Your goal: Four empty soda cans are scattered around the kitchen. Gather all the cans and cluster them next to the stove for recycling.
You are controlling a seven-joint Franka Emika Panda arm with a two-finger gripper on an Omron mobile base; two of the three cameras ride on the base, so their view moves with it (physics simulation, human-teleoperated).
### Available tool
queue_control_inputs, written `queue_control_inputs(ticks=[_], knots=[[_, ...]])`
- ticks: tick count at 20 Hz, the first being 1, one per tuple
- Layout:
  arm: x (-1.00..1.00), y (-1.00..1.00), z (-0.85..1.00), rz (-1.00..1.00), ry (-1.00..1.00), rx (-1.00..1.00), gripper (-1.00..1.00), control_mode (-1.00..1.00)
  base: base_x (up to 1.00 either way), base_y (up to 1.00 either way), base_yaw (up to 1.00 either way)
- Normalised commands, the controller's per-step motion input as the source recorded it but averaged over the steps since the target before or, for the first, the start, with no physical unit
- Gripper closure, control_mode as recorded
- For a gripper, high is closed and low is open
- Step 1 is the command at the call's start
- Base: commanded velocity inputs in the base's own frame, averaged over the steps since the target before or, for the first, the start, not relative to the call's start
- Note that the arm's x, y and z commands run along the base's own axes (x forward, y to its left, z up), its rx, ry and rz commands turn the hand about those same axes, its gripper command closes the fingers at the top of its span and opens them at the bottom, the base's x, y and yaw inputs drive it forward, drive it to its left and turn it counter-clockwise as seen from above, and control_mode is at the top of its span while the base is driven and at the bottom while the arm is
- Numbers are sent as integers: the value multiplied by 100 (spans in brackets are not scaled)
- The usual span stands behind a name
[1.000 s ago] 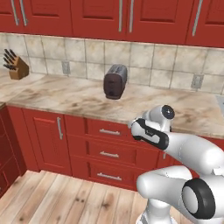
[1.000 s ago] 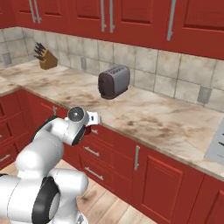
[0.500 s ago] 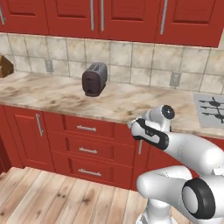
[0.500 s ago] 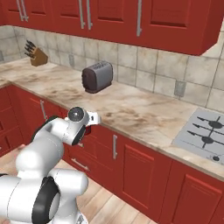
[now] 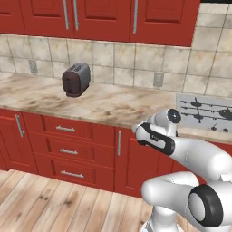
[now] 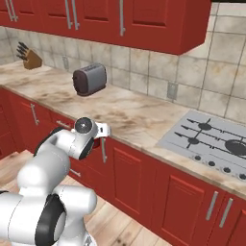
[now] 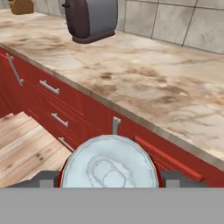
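1. Red cabinets (image 5: 104, 18) line the wall above a tan tiled backsplash (image 5: 113, 56), with a beige marbled counter (image 5: 108, 106) running across the middle of the left base view.
2. Red lower drawers and doors (image 6: 134, 182) sit under the counter; a wood floor (image 5: 54, 208) fills the lower left of the left base view.
3. A dark toaster (image 5: 76, 79) stands upright on the counter against the backsplash, upper left of centre in the left base view and near the top of the hand view.
4. A knife block (image 6: 30, 57) stands on the counter at the far upper left of the right base view, well apart from the toaster.
5. The stove (image 6: 211, 139), silver-grey with black grates and a front row of small dark knobs, lies flush in the counter at the right of the right base view and at the right edge of the left base view.
6. The gripper (image 7: 109, 179) is at the bottom centre of the hand view, in front of the counter edge and drawer fronts.
7. A soda can (image 7: 109, 168), red-sided with a silvery top facing the camera, sits between the two fingers (image 7: 43, 179); the jaws are closed on its sides.
8. The held can is off the counter, well apart from the stove. In the base views the hand (image 6: 98, 130) is at the counter's front edge, between toaster and stove; the can itself cannot be made out there.
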Motion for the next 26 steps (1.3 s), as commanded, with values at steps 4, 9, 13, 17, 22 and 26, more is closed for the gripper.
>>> queue_control_inputs(ticks=[4,9,13,17,22,26], knots=[[0,0,0,0,0,0,100,100,-11,-67,0],[0,0,0,0,0,0,100,100,-13,-69,0],[0,0,0,0,0,0,100,100,-13,-68,0],[0,0,0,0,0,0,100,100,-13,-67,0],[0,0,0,0,0,0,100,100,-15,-66,0],[0,0,0,0,0,0,100,100,-13,-65,0]])
